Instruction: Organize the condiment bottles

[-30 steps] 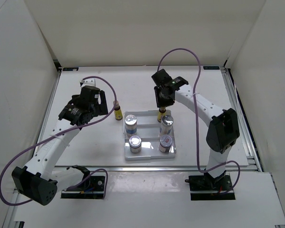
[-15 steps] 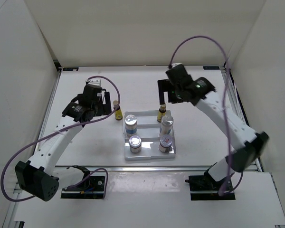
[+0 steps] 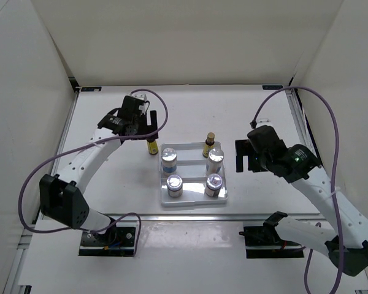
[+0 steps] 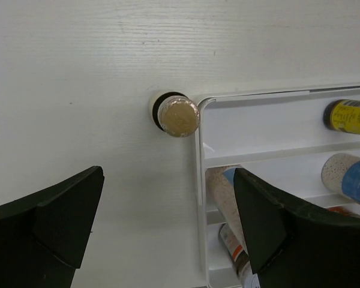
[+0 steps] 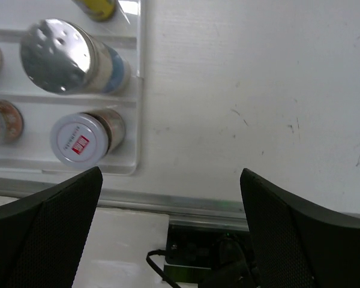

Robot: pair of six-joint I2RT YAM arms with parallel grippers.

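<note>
Toward the near edge of the tabletop point(image 3: 110, 184), about midway along it, lies the tray point(image 3: 194, 201). In its front row stand the near-left white bottle point(image 3: 174, 185) and the near-right white bottle point(image 3: 214, 184). Behind them are the far-left white bottle point(image 3: 169, 160) and the far-right white bottle point(image 3: 215, 158). Level with these, toward the right edge, the right gripper point(image 3: 245, 156) hangs over bare table, jaws spread wide, holding nothing. At the tray's far rim stands the dark bottle in the tray point(image 3: 209, 145). The loose dark bottle point(image 3: 152, 146) stands upright on the table, just beside the tray's far-left corner. Just beyond it hovers the left gripper point(image 3: 142, 128), jaws wide apart and empty.
</note>
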